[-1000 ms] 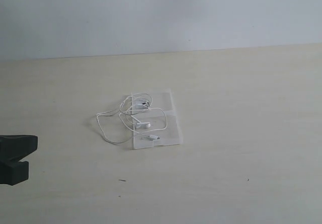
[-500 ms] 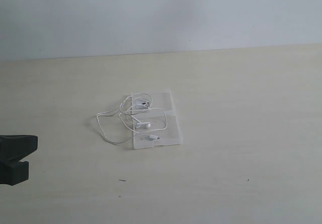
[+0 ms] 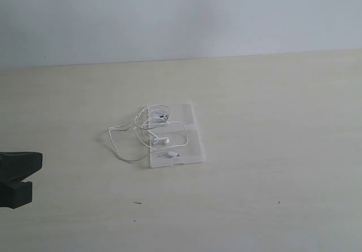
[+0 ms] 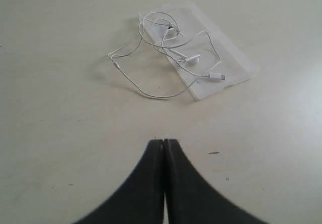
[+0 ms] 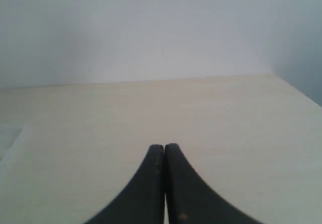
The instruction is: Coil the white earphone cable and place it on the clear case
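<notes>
Left pincer point(image 4: 164, 142) (pressed together, empty) is facing bare worktop point(image 4: 60, 148); ahead of it, white earphone cable point(image 4: 192, 59) is spilling past clear case point(image 4: 236, 63) edge. Right pincer point(image 5: 164, 146) is likewise sitting closed, empty.

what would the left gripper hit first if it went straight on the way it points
Probably the loose loop of the white earphone cable, then the clear case; the left gripper sits well above the worktop.

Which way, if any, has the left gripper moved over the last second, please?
No: the left gripper sits just as far from the clear case as before.
</notes>
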Available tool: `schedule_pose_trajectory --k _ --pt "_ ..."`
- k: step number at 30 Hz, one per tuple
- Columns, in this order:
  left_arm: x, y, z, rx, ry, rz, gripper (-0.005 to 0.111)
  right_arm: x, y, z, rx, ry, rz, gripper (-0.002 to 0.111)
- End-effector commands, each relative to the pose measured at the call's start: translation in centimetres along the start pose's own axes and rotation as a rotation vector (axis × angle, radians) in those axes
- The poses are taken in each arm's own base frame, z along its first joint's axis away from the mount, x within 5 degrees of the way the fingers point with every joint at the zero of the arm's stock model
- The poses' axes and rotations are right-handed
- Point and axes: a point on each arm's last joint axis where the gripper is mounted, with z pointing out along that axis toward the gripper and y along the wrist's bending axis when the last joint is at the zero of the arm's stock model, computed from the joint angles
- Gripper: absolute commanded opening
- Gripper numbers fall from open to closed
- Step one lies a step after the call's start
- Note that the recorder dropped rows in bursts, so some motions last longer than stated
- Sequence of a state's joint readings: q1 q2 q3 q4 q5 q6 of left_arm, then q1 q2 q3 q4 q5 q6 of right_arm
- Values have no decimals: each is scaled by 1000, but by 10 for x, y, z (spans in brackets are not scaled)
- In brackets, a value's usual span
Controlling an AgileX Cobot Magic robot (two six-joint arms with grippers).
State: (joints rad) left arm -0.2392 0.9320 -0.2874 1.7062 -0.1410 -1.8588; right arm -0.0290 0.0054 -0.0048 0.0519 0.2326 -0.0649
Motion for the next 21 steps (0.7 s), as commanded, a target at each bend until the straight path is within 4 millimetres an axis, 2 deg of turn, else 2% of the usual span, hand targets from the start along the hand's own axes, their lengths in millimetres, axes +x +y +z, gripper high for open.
schedule_pose_trajectory --k 1,7,21 --pt "1 1 0 -9 -1 -2 0 6 0 0 3 47 -20 0" --pt "1 1 0 -9 -1 -2 0 6 0 0 7 46 111 0" --pt "1 1 0 -9 -1 -2 0 6 3 0 -51 47 54 0"
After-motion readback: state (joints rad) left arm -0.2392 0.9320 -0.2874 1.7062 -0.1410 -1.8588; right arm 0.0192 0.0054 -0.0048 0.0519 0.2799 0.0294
